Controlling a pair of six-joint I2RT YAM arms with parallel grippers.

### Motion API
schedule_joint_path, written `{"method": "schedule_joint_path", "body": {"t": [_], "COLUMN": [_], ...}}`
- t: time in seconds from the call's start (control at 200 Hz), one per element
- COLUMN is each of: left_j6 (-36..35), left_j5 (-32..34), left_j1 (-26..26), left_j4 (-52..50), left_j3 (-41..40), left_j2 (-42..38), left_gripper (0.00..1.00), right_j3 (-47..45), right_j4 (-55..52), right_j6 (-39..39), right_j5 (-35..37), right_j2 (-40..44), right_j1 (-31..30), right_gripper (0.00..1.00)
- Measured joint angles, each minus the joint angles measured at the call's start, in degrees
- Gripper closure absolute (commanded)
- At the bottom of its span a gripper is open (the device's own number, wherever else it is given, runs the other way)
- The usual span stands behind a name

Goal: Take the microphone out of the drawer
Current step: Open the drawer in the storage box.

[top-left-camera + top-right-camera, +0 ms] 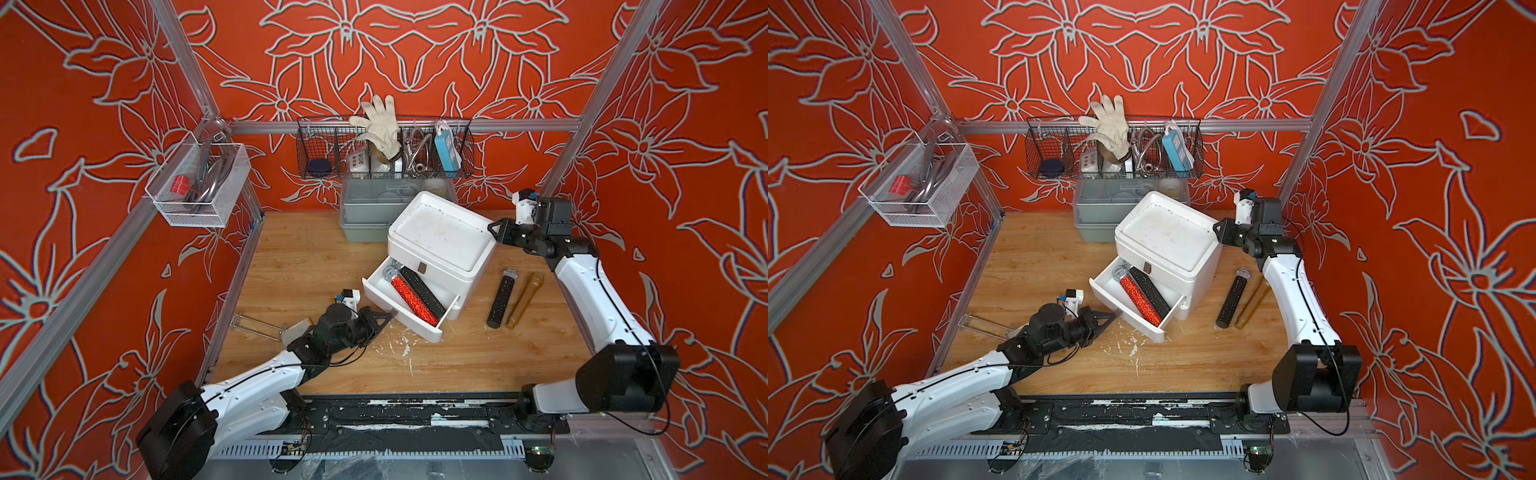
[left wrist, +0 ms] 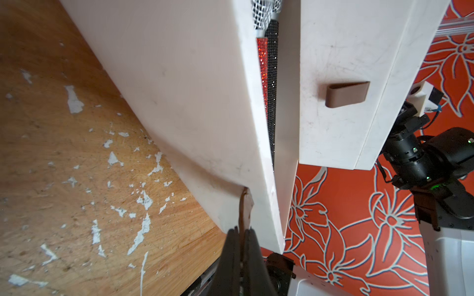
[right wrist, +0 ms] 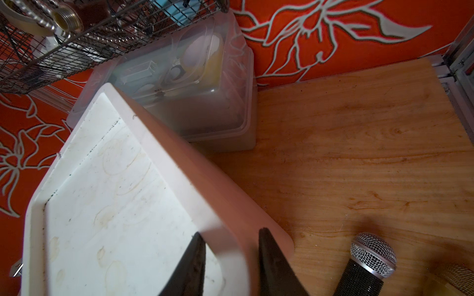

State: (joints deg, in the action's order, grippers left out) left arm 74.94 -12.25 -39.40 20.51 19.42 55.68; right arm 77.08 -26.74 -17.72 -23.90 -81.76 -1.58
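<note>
A white cabinet (image 1: 440, 237) stands mid-table with its lower drawer (image 1: 415, 328) pulled out. Two microphones lie in the drawer in both top views: a red glitter microphone (image 1: 413, 300) and a black one (image 1: 424, 291) beside it. My left gripper (image 2: 241, 230) is shut on the drawer's brown pull tab (image 2: 245, 205), at the drawer's front corner (image 1: 1116, 316). The red microphone (image 2: 262, 66) shows through the gap. My right gripper (image 3: 232, 233) straddles the cabinet's top rim (image 3: 179, 164) at its right corner (image 1: 491, 227), a finger pressed on each side.
A black microphone (image 1: 500, 299) and a gold one (image 1: 524, 300) lie on the table right of the cabinet. A grey bin (image 1: 365, 212) sits behind it under a black wire basket (image 1: 384, 153). A white wire basket (image 1: 195, 187) hangs left; a clear stand (image 1: 257, 326) lies near my left arm.
</note>
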Motion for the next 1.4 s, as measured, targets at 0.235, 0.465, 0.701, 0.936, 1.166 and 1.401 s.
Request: {"method": "schedule_joint_path", "body": {"t": [0.235, 0.465, 0.701, 0.936, 1.166, 1.401], "left_j6": [-0.13, -0.83, -3.10, -5.79, -7.23, -9.84], "left_j5": [0.17, 1.29, 0.52, -5.53, -14.03, -20.87], "left_j1": [-0.07, -0.09, 2.32, 11.74, 20.17, 26.12], "left_j4": [-1.64, -7.48, -15.61, -22.82, -26.99, -31.52], "left_j3": [-0.57, 0.28, 5.38, 10.47, 13.60, 16.06], "left_j2": [-0.96, -4.15, -7.30, -7.54, -6.82, -5.16], "left_gripper": [0.40, 0.12, 0.05, 0.04, 0.00, 0.00], "right_j3": [0.04, 2.40, 8.66, 13.75, 17.64, 17.90], "right_j4": [0.50, -3.85, -13.90, -22.01, -26.80, -30.99], "right_j6": [-0.22, -2.36, -0.22, 2.51, 5.38, 6.58], "right_j5": [-0.50, -0.37, 5.70, 9.29, 8.90, 8.59], "right_j2": [-0.33, -2.71, -3.56, -0.63, 3.52, 3.76], "right_j1": [-0.66, -0.76, -1.49, -2.38, -13.07, -27.61], "right_gripper": [0.66, 0.36, 0.30, 0.32, 0.43, 0.42]}}
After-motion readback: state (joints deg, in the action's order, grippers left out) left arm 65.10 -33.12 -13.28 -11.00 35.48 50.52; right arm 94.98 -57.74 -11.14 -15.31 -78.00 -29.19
